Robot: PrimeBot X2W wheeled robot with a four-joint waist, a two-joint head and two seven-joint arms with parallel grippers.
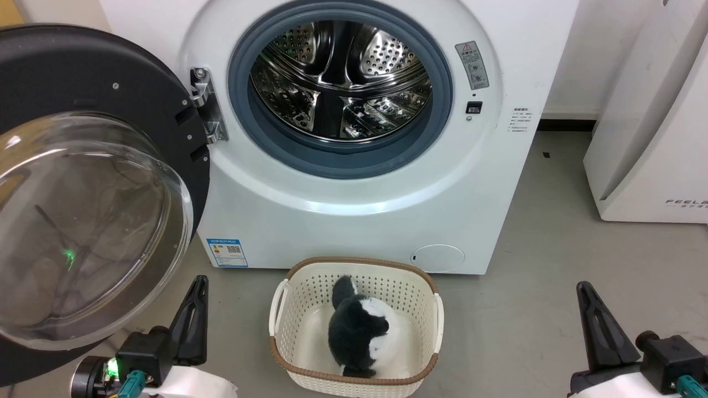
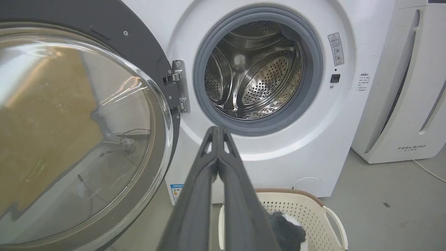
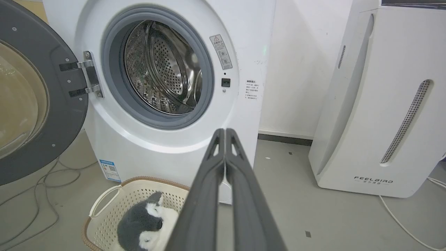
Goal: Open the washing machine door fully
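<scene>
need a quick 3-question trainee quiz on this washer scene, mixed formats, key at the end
1. True or false: the washing machine door stands swung open, leaving the drum exposed.
2. What lies in the basket on the floor in front of the washing machine? A) a black-and-white plush toy B) folded towels C) a detergent bottle
3. Fill in: the jaws of the left gripper and the right gripper are both ____.
Key: 1 true; 2 A; 3 shut.
</scene>
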